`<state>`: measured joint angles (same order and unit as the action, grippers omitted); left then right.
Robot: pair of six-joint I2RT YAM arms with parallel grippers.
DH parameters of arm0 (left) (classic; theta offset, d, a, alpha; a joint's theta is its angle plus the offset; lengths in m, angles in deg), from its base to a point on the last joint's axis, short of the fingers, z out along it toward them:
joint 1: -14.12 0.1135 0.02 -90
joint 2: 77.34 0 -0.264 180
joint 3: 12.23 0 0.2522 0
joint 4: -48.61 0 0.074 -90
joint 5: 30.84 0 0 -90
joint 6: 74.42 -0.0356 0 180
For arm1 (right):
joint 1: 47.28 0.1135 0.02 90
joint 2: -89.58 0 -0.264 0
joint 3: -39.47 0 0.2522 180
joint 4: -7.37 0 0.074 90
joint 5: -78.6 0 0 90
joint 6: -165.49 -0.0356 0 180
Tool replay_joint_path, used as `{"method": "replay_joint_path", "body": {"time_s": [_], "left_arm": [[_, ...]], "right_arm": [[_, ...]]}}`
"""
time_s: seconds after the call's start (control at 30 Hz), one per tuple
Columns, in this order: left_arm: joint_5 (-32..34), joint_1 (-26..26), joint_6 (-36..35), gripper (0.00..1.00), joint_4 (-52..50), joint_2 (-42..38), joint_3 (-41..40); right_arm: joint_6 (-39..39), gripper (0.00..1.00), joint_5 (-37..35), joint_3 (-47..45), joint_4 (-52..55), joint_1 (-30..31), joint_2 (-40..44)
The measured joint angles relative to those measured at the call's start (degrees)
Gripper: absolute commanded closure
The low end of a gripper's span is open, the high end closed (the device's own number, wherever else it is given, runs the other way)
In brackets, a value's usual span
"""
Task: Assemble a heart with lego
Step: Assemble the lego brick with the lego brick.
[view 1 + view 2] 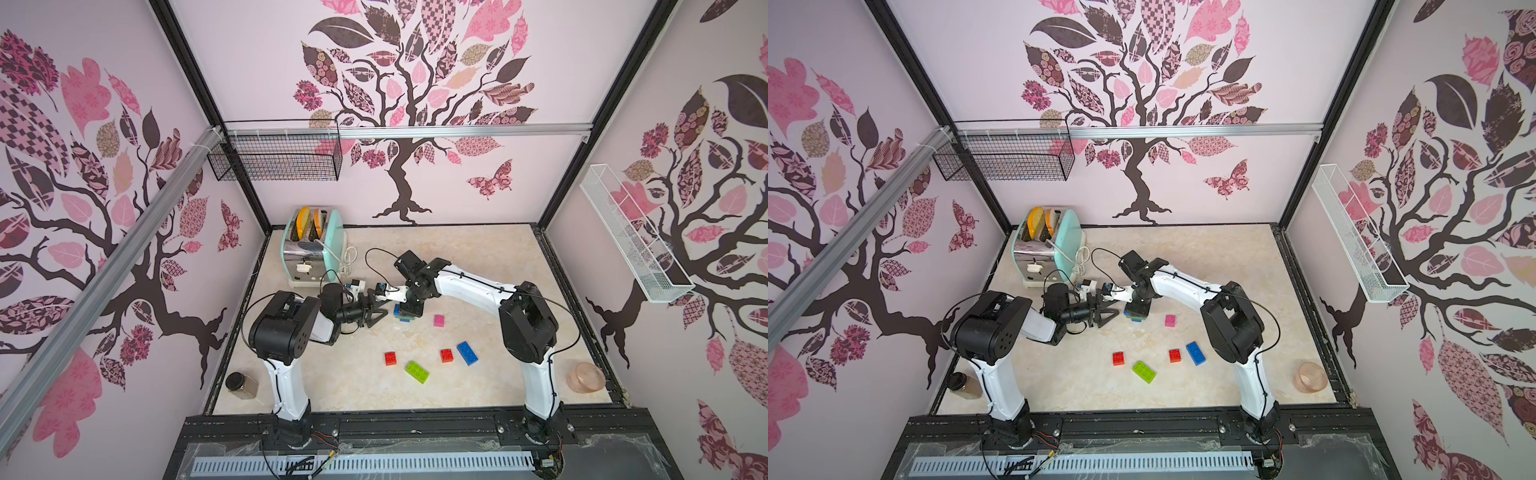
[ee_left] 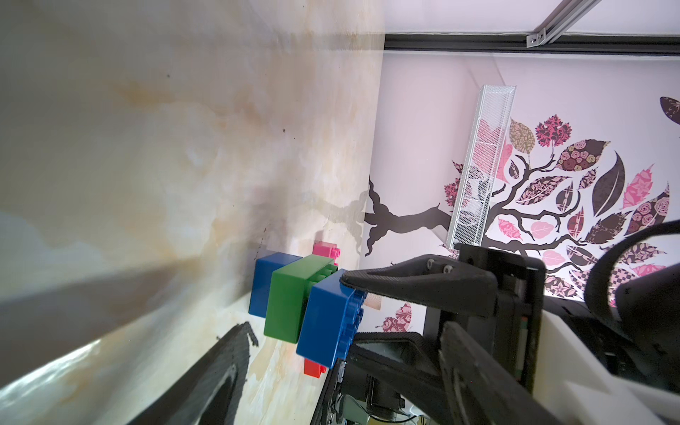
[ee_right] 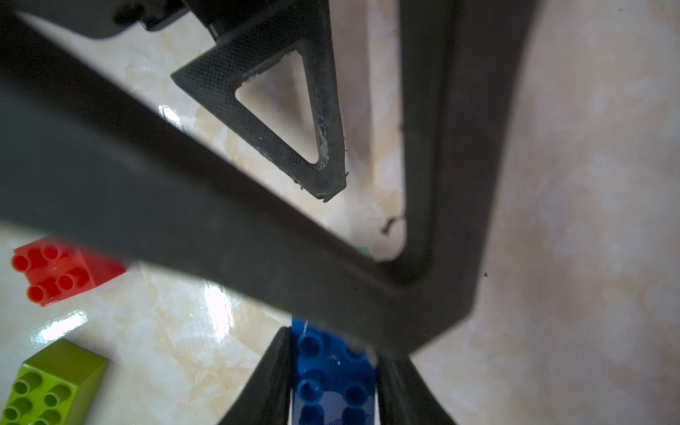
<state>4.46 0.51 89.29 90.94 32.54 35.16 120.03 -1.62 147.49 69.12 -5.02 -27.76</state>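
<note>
Right gripper pinching top blue brick narrowly, likely seating it onto heart stack sitting robot-side of toaster. Left gripper gaping wide, empty, between toaster and stack, probably bracing. Remaining lego, lime brick included, waiting farther from toaster.

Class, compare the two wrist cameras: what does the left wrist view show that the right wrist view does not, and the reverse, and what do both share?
Left wrist only: the pink brick, the lowest blue brick and the white mesh shelf. Right wrist only: the lime brick. Both: the top blue brick, gripped in the jaws of the right gripper, the marble table, and a red brick, though I cannot tell whether it is the same one.
</note>
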Motion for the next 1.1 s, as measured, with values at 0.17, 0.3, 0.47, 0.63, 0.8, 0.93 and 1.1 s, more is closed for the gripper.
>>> {"method": "replay_joint_path", "body": {"time_s": [0.17, 0.3, 0.47, 0.63, 0.8, 0.93, 1.1], "left_arm": [[0.0, 0.0, 0.0, 0.16, 0.0, 0.0, 0.0], [0.0, 0.0, 0.0, 0.16, 0.0, 0.0, 0.0], [0.0, 0.0, 0.0, 0.16, 0.0, 0.0, 0.0], [0.0, 0.0, 0.0, 0.16, 0.0, 0.0, 0.0], [0.0, 0.0, 0.0, 0.16, 0.0, 0.0, 0.0], [0.0, 0.0, 0.0, 0.17, 0.0, 0.0, 0.0], [0.0, 0.0, -0.1, 0.20, 0.0, 0.3, 0.0]], "right_arm": [[-0.2, 0.61, 0.0, 0.0, -0.1, 0.0, -0.1], [-0.4, 0.59, -0.2, 0.0, -0.2, 0.0, -0.2], [-0.6, 0.58, -0.4, 0.0, -0.6, 0.0, -0.2], [-0.7, 0.61, -0.5, 0.0, -0.7, 0.0, -0.4], [-0.7, 0.69, -0.3, 0.0, -1.0, 0.0, -1.0], [-0.8, 0.74, -0.1, 0.0, -1.2, 0.0, -1.0], [-0.8, 0.75, 0.4, 0.0, -1.6, 0.0, -1.0]]}}
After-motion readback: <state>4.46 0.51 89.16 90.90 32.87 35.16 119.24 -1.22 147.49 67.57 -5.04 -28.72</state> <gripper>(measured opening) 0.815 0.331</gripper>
